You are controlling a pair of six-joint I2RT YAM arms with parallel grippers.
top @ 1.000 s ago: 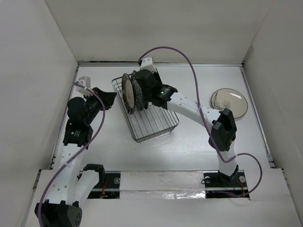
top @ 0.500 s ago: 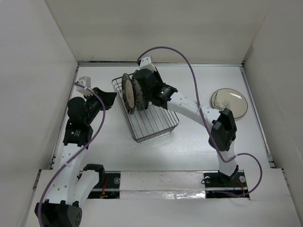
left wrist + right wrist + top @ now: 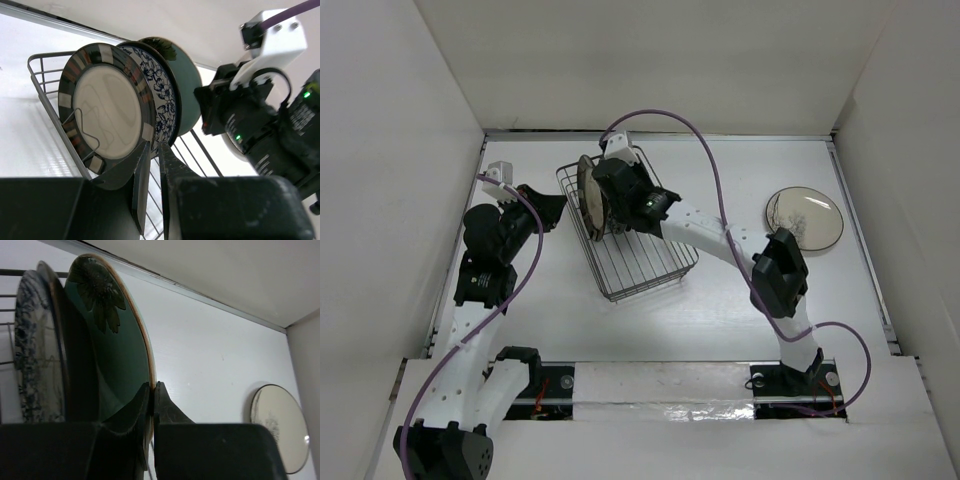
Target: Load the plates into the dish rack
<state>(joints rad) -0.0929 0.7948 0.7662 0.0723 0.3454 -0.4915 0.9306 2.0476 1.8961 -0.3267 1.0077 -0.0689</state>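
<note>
Right gripper (image 3: 151, 386) was pinching the rim of the pale teal flower plate (image 3: 115, 355), fingers pressed onto the edge; plate upright to the right of the other plates in the dish rack (image 3: 650, 265), just beside the blue-and-white floral plate (image 3: 162, 102); couldn't tell whether its bottom edge sat between the tines. Brown-rimmed cream plate (image 3: 107, 107) stood upright in front of the floral one, all three stacked face to face in the wire basket. Left gripper (image 3: 150, 170) hung just outside the rack's left side, fingers nearly pressed together, thin slit, nothing in it. Cream branch-motif plate (image 3: 804, 218) lay flat on the table (image 3: 740, 170), well apart to the right.
</note>
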